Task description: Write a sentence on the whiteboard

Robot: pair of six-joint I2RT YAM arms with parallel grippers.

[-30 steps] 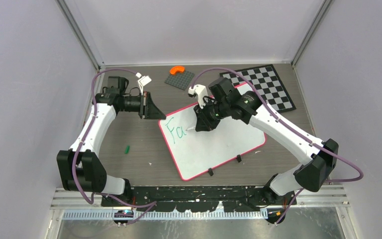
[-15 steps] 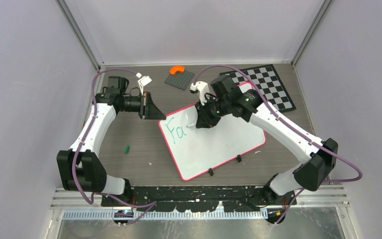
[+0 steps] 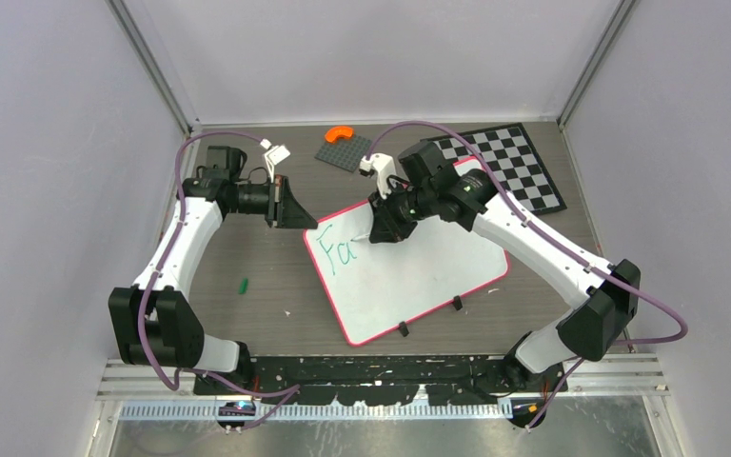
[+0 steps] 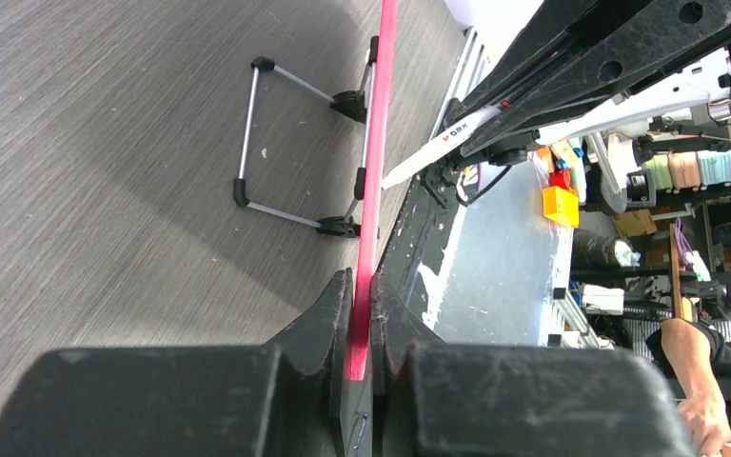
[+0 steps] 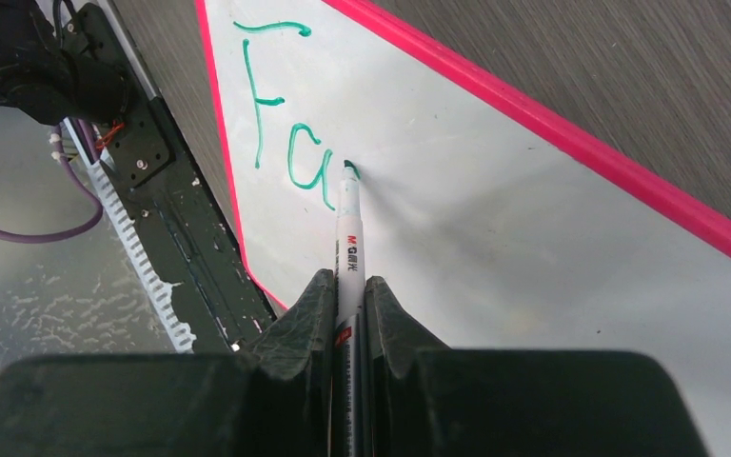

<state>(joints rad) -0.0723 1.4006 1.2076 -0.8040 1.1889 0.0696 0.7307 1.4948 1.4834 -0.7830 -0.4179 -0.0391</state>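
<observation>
My right tool (image 5: 347,286) clenches the marker (image 5: 348,228), tip beside "Fa" of the sentence (image 5: 251,105) on the whiteboard (image 3: 419,276) mid-frame, my left tool (image 4: 362,281) pinches its rim; if that pinch slips, it skids and letters warp.

The whiteboard (image 5: 533,238) reads "Fa"; the marker (image 5: 350,257) "M&G".

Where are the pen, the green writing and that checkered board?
marker (image 5: 349,238): right wrist view, on its white barrel ahead of the fingers.
green lettering (image 5: 251,100): right wrist view, on the stem of the F.
checkered board (image 3: 519,168): top view, on its middle squares.
</observation>
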